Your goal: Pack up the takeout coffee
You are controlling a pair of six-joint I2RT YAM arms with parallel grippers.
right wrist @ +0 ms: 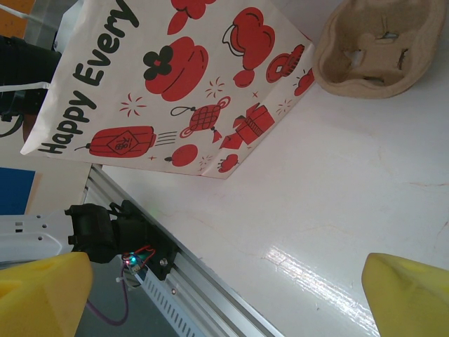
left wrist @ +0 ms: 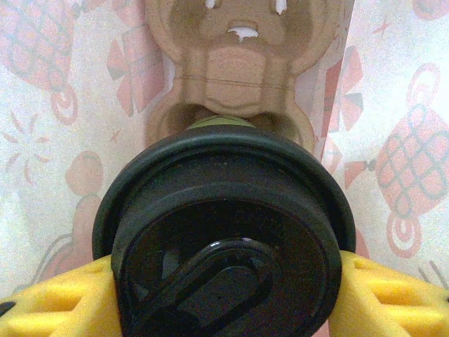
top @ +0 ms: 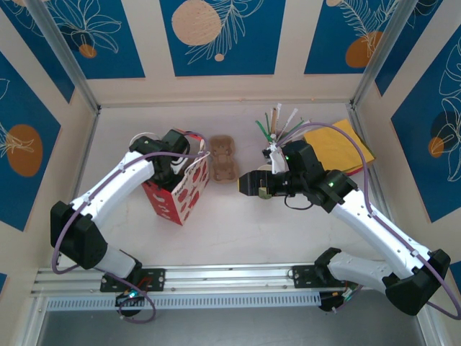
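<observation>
The takeout coffee (left wrist: 223,232), a green cup under a round black lid, sits between the yellow fingers (left wrist: 49,298) of my left gripper (left wrist: 224,295), which is shut on it just below the lid. Under it, a brown cardboard cup carrier (left wrist: 238,70) lies at the bottom of the red-and-white paper bag (left wrist: 42,140), and the cup's green base points into the carrier's near pocket. From above, my left gripper (top: 175,167) reaches down into the bag (top: 180,194). My right gripper (top: 246,182) hangs open over bare table, right of the bag (right wrist: 175,84), with nothing between its fingers (right wrist: 42,295).
Another cardboard cup carrier (top: 223,158) lies on the table just right of the bag, also visible as a carrier (right wrist: 382,49) in the right wrist view. Straws (top: 277,124) and yellow napkins (top: 338,144) lie at the back right. An aluminium rail (top: 230,277) lines the near edge.
</observation>
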